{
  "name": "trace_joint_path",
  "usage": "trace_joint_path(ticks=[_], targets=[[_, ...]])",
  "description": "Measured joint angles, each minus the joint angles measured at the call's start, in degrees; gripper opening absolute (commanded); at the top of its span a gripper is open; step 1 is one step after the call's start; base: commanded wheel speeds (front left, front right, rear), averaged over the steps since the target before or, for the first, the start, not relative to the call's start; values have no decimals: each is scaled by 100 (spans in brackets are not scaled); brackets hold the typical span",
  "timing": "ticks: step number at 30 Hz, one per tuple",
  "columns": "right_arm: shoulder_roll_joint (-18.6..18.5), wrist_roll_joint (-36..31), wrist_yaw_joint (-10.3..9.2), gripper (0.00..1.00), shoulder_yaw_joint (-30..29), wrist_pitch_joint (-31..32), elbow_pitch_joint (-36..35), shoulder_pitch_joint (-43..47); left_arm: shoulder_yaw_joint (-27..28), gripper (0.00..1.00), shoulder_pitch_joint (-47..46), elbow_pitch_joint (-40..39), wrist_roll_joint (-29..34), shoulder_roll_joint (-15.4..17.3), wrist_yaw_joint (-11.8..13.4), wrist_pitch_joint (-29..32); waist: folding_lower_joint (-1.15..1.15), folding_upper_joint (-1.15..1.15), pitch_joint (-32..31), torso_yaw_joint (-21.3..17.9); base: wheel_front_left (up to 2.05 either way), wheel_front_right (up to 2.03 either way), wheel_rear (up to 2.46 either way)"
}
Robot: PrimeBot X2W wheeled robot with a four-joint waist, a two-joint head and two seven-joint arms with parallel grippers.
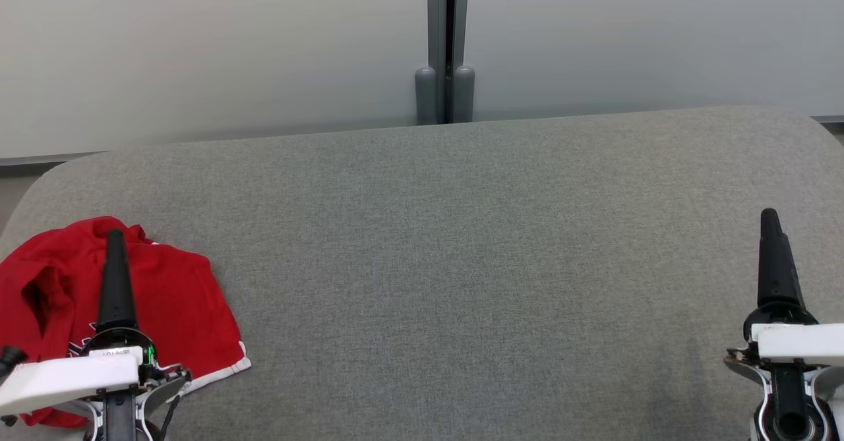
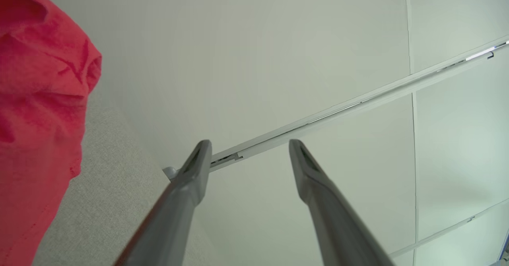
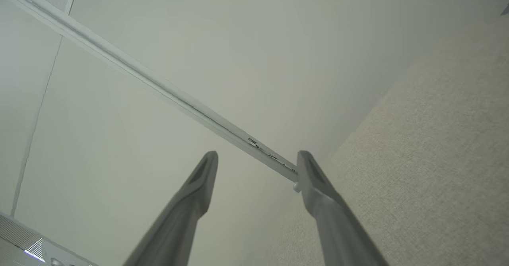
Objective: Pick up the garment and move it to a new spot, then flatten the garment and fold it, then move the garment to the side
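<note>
Crumpled red fabric garment with white hem (image 1: 184, 296) sits bunched on the grey cloth-covered table (image 1: 461, 263), at the table's near-left corner, with no clear long axis. Left gripper (image 2: 249, 150) hangs over that same corner, jaws spread, holding nothing; garment lies off to one side of its fingers, not between them. Right gripper (image 3: 258, 158) is at the table's near-right corner, also spread and empty, well apart. Left arm is nearer, likely the one to grab.

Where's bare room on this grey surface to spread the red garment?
The grey surface is bare from the red garment at the near left across to the right gripper, and back to its far edge. It is crowded only at the near-left corner, where the left gripper hangs over the garment.
</note>
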Motion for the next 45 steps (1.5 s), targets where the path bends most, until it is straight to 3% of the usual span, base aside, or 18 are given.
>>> trace_joint_path(ticks=[7,11,25,45], targets=[[-5,-1193,0,100,202,-134,-403,-76,-196,100,-2,-238,733,13,-1,-143,0,0,29,14,0,0,0],[-14,-1807,0,100,387,-220,-523,-78,-456,100,5,-450,1875,21,0,-211,0,0,47,26,0,0,0],[-146,-3418,0,100,771,-465,-513,-51,-1384,100,39,-437,4176,75,584,-457,0,0,88,30,0,0,0],[-76,-4966,1,100,914,-751,-145,55,-2498,100,31,76,5483,576,1550,-739,0,0,90,41,0,0,0]])
